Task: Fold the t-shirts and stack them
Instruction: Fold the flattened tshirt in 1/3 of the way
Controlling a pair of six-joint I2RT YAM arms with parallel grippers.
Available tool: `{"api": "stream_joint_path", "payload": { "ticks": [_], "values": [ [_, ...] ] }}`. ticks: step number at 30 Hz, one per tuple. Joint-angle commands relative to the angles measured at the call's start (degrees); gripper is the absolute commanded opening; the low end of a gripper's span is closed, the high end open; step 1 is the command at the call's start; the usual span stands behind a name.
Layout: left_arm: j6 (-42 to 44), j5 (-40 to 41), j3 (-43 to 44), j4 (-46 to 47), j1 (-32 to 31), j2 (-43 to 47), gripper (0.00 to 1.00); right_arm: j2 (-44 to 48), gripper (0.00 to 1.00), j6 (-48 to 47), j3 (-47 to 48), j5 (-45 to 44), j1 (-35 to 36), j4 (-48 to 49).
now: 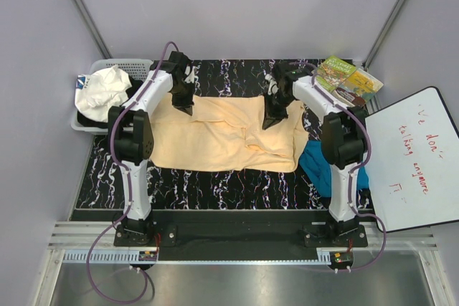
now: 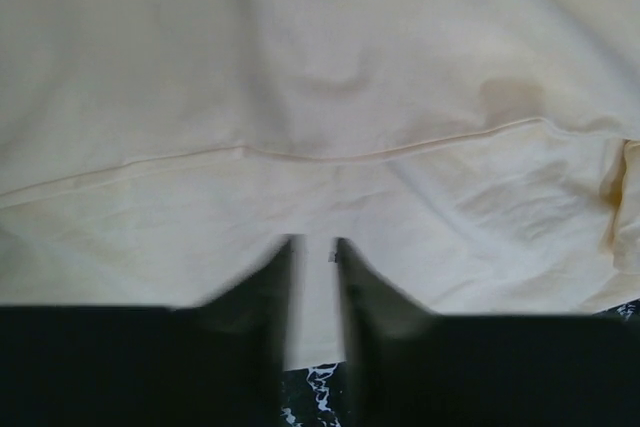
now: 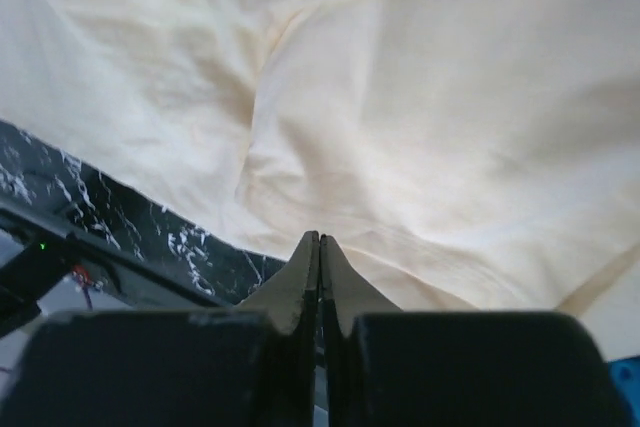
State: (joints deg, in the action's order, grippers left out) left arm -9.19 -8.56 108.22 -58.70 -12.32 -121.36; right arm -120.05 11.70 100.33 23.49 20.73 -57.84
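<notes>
The peach-yellow t-shirt [image 1: 215,137] lies spread flat on the black marbled table [image 1: 215,188], with a rumpled fold near its middle right. My left gripper [image 1: 183,104] is low over the shirt's far left edge. In the left wrist view [image 2: 315,242] its jaws stand a narrow gap apart, and flat cloth [image 2: 330,77] shows through the gap. My right gripper [image 1: 271,120] is over the shirt's far right part. In the right wrist view [image 3: 320,237] its fingertips touch each other at the cloth [image 3: 420,97], and no cloth shows between them. The teal-blue t-shirt [image 1: 314,163] lies bunched at the right, partly under the right arm.
A white basket [image 1: 136,67] with crumpled white and dark cloth stands at the back left. Colourful packets [image 1: 350,80] lie at the back right. A whiteboard [image 1: 416,155] leans at the right edge. Grey walls close in the table on three sides.
</notes>
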Motion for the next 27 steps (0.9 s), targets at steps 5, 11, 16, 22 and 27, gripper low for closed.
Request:
{"api": "stream_joint_path", "payload": {
  "ticks": [5, 11, 16, 22, 27],
  "values": [
    [-0.48, 4.33, 5.32, -1.41, 0.19, -4.57, 0.00, -10.89, 0.00, 1.74, 15.91, -16.01, -2.80, -1.38],
    [-2.06, 7.67, 14.99, -8.18, 0.27, -13.10, 0.00, -18.90, 0.00, 1.39, 23.41, -18.56, -2.98, -6.31],
    [-4.69, 10.57, 18.77, -9.95, 0.27, -17.41, 0.00, -22.94, 0.00, 2.01, 27.80, -22.33, -2.98, -7.37],
    [-8.03, 16.64, 25.27, -11.18, 0.45, -23.82, 0.00, -30.06, 0.00, 3.06, 37.73, -28.49, -3.50, -8.07],
    [-11.63, 15.42, 35.46, -9.51, 2.21, -29.28, 0.00, -39.02, 0.00, 3.94, 51.50, -29.90, -5.43, -8.16]
  ]
}}
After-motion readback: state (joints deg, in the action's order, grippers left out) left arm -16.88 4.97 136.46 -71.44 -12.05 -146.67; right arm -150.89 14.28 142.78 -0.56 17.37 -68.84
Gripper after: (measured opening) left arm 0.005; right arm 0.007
